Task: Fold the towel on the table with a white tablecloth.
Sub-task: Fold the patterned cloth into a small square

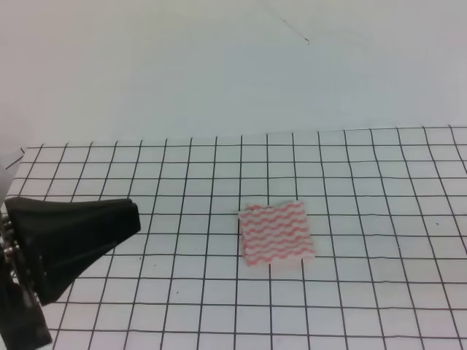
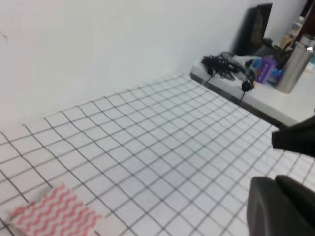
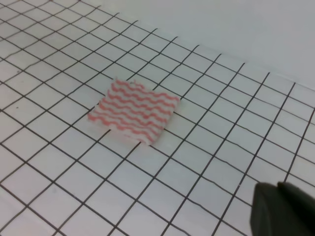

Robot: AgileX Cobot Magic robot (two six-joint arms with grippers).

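The towel is a small pink-red and white wavy-striped cloth lying flat near the middle of the table with a white tablecloth. It spans about two grid squares, with a pale strip along its near edge. It also lies at the lower left of the left wrist view as the towel, and centre-left for the right wrist as the towel. My left gripper is a dark blurred mass, well away from the cloth. My right gripper shows only as a dark corner, also apart from it. Neither touches the towel.
My left arm's black body hangs over the table's left side. A side desk beyond the table's edge carries black cables, a metal bottle, a purple item and a dark screen. A white wall backs the table.
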